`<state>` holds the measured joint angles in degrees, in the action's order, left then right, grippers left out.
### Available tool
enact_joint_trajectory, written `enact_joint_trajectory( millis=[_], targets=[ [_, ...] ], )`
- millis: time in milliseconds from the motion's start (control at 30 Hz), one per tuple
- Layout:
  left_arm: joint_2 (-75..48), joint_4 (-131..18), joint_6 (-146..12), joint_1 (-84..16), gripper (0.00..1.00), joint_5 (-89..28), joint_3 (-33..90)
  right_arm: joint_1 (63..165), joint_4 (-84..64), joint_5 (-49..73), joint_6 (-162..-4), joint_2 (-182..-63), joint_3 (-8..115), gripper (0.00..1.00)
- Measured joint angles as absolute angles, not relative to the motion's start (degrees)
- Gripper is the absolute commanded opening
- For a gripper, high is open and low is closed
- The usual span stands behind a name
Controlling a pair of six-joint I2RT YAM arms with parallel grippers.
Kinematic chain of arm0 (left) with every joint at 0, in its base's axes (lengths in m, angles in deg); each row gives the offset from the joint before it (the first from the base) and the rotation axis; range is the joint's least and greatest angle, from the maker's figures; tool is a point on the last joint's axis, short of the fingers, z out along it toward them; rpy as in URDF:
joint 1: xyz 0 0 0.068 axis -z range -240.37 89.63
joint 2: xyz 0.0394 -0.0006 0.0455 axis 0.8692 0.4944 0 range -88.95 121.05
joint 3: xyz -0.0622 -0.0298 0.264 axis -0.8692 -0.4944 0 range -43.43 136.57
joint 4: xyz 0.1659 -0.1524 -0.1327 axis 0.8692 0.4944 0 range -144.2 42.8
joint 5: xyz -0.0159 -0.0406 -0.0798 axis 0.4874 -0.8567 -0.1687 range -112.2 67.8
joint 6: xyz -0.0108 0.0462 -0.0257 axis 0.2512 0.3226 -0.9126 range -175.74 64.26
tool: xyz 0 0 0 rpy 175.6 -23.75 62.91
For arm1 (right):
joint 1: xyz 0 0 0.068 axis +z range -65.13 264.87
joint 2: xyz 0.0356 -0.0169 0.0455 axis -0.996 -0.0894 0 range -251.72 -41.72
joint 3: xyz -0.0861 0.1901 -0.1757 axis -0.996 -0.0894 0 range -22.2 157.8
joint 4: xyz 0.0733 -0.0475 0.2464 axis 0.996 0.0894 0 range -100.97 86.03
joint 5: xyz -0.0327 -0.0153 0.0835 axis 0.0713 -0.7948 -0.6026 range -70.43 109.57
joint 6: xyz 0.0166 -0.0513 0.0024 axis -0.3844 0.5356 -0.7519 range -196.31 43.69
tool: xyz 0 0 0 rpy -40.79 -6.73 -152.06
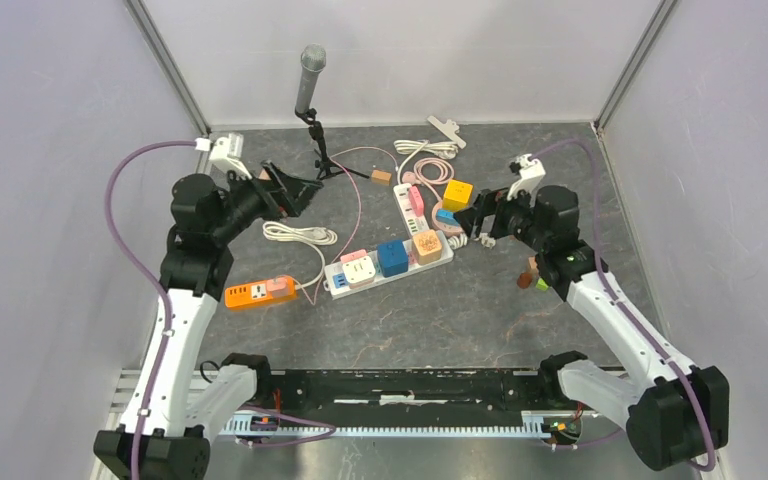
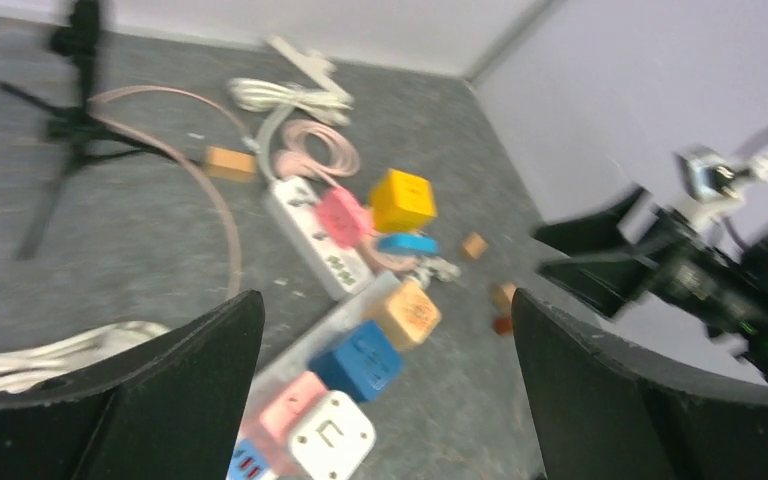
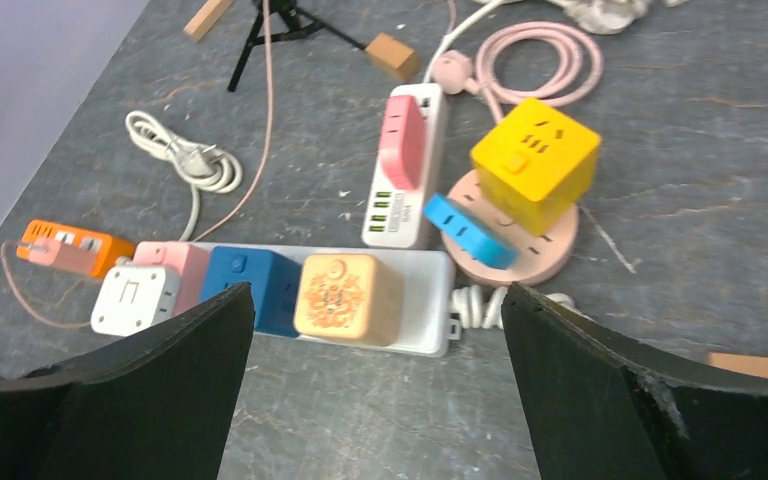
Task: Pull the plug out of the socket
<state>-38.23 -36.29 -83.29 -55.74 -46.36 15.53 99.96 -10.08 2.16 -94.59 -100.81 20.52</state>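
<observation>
- Left gripper, upper left of the top view: jaws released, gripping nothing.
- Right gripper, right of centre: jaws spread wide, empty too.
- Peach plug sits in the white socket strip, mid-frame on the surface, next to a blue plug.

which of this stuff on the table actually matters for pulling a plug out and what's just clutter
For the job:
- long white power strip with its blue plug and peach plug
- short strip with pink plug
- round pink socket with yellow cube

Just lying about:
- microphone
- coiled white cable
- wooden block
</observation>
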Motion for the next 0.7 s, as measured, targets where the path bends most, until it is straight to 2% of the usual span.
enact_joint_trajectory(
  millis=[100, 267, 567, 700],
  targets=[
    [-37.5, -43.8, -86.7, -53.0, 1.0, -52.4, 11.7, 104.4, -10.6, 4.6, -94.7, -101.5, 20.3, 0.98],
    [-35.8, -49.4, -89.4, -44.8, 1.0, -53.8, 6.2, 112.4, -6.5, 12.7, -94.5, -106.4, 22.3, 0.98],
    [-32.0, -45.2, -89.8, -34.5, 1.0, -43.0, 1.5, 125.5, -0.6, 23.1, -94.0, -115.5, 26.0, 0.98],
    [-28.5, -43.2, -89.8, -33.1, 0.93, -38.9, 1.8, 127.1, 1.8, 26.4, -93.9, -120.7, 29.6, 0.95]
  ],
)
